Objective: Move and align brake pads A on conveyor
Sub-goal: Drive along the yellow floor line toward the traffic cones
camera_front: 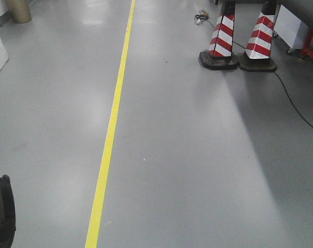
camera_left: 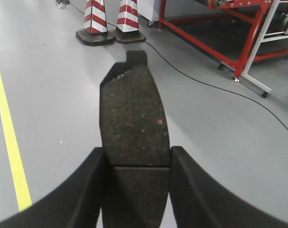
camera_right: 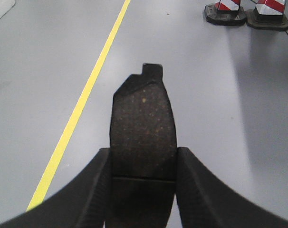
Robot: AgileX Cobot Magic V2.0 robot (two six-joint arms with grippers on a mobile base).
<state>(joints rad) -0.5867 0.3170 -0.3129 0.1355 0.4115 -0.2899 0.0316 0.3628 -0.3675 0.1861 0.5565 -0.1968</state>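
left gripper [camera_left: 136, 190]: clamped on a brake pad [camera_left: 133, 123], tab toward 12 o'clock
right gripper [camera_right: 143, 190]: clamped on second pad [camera_right: 143, 128], likewise

Cones' tops [camera_front: 241, 10] beyond frame.

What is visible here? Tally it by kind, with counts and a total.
Brake pads: 2, one in the left gripper at, one in the right gripper at
Striped traffic cones: 2
Yellow floor line: 1
Red-framed stand: 1
Total: 6
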